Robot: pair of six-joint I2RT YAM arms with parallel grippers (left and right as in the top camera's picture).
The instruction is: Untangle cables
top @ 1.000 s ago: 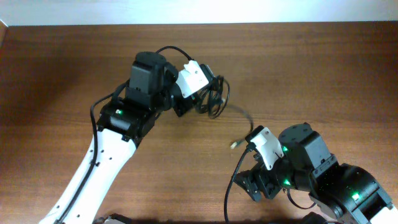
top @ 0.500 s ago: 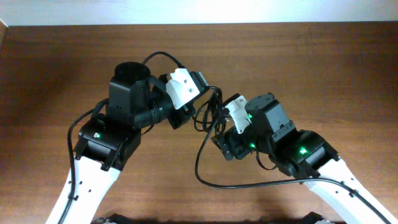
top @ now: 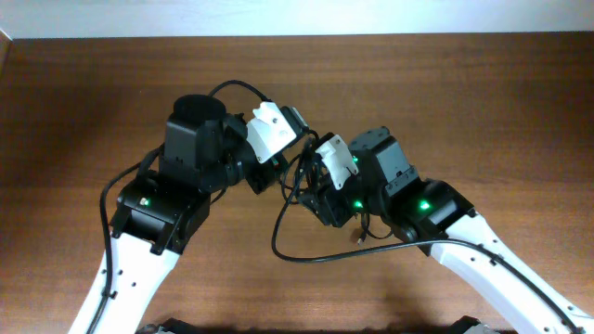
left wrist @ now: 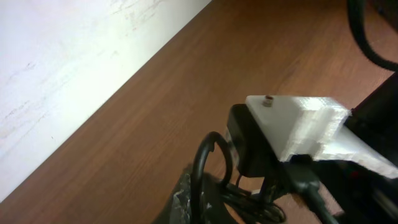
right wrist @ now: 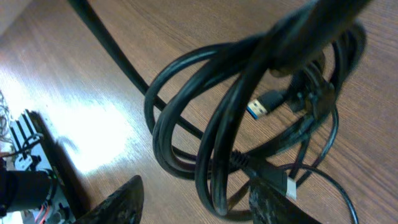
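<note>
I'm at the start of the pulling-apart step: the cables (top: 299, 176) are one coiled bundle at the centre of the overhead view, pinched between my two arms, and no cord has been freed from it yet. My left fingers (top: 283, 169) come in from the left of the bundle. Their tips are hidden, but the coil hangs from them above the counter (top: 464, 93), so I judge them clamped on the cables.

My right fingers (right wrist: 121, 202) are apart. In the right wrist view they sit at the bottom edge, one lower left and one lower centre, with the lowest loops of the coil dipping into the gap between them. A blue-tipped plug (right wrist: 260, 107) shows right of centre inside the loops, and a silvery plug (right wrist: 291, 185) hangs at the lower right. In the overhead view one long strand (top: 297, 255) drops from the bundle, sweeps along the counter below centre and runs on over my right arm to the lower right edge.

I think the next move calls for closing my right fingers on a single strand rather than the whole coil, ideally near a plug end. Then I would draw it away towards the lower right while my left fingers hold firm. Grabbing several loops at once would likely only tighten the knot.
</note>
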